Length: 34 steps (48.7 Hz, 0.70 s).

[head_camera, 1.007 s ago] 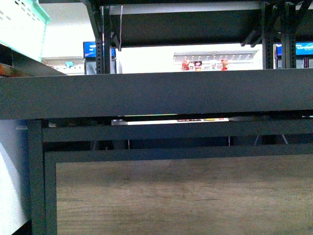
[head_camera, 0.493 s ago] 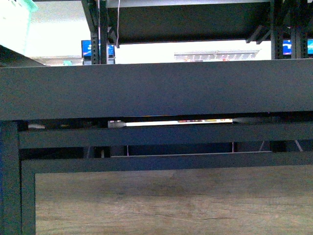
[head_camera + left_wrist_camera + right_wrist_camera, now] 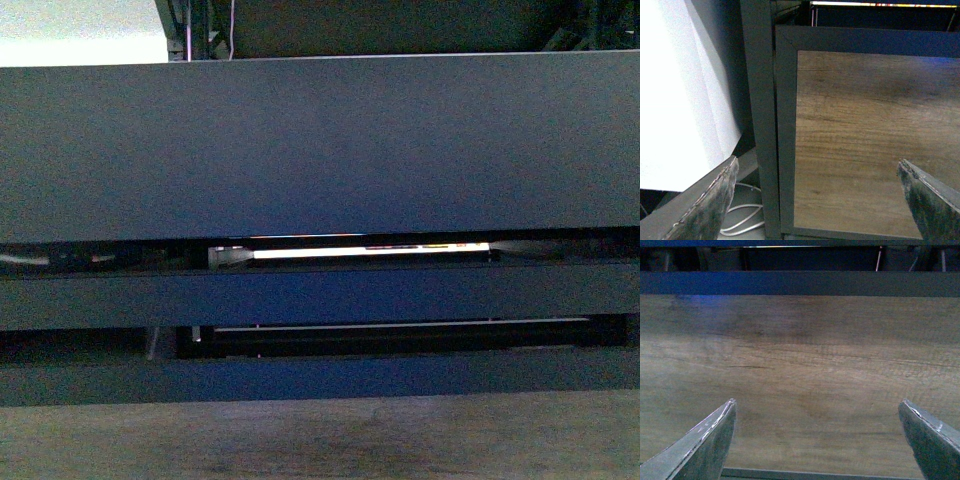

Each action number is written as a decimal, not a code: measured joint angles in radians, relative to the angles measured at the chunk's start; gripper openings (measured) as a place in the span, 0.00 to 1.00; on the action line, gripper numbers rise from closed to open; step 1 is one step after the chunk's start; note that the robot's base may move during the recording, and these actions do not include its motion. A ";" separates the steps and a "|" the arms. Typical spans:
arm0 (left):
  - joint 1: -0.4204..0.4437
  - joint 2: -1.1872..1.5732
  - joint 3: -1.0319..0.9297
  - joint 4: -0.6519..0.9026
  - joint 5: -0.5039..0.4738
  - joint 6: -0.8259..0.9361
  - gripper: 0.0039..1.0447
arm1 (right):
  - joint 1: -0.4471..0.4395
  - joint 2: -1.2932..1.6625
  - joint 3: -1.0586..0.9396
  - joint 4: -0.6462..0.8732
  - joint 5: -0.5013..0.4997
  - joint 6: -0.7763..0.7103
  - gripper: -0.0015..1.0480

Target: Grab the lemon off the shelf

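Front view, and the shelf (image 3: pixel 320 150) is right up against the camera: its thick dark front edge fills the frame from 9 o'clock across to 3 o'clock. Just under it, a thin bright strip (image 3: pixel 370 250) glows a little below centre, toward 5 o'clock. Beneath that run two dark crossbars (image 3: pixel 320 300), one under the other, and a wood panel (image 3: pixel 320 440) lies along 6 o'clock. A pale bright patch (image 3: pixel 80 30) sits at 11 o'clock.

The lemon shows in none of the three views, so where it lies relative to either claw cannot be told.

Left claw (image 3: pixel 815 200): spread wide, its two worn grey fingers (image 3: pixel 710 200) well apart, nothing between them but wood grain. It hangs in front of the wood panel's dark frame, with a dark upright post (image 3: pixel 760 100) beside that frame, a white sheet (image 3: pixel 680 90) beyond the post, and a white cable (image 3: pixel 742 222) looped near the post's foot.

Right claw (image 3: pixel 817 440): also spread wide and holding nothing, its fingers (image 3: pixel 705 445) framing bare wood, with a dark bar (image 3: pixel 800 283) across the panel's far edge.
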<state>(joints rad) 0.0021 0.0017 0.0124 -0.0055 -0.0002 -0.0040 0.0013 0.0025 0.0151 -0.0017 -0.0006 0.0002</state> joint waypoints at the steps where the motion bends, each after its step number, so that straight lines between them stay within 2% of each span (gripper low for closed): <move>1: 0.000 0.000 0.000 0.000 0.000 0.000 0.93 | 0.000 0.000 0.000 0.000 0.000 0.000 0.93; 34: 0.000 0.000 0.000 0.000 0.000 0.000 0.93 | 0.000 0.000 0.000 0.000 0.000 0.000 0.93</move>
<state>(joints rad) 0.0021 0.0017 0.0124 -0.0055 0.0002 -0.0040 0.0013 0.0025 0.0151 -0.0017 -0.0002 0.0006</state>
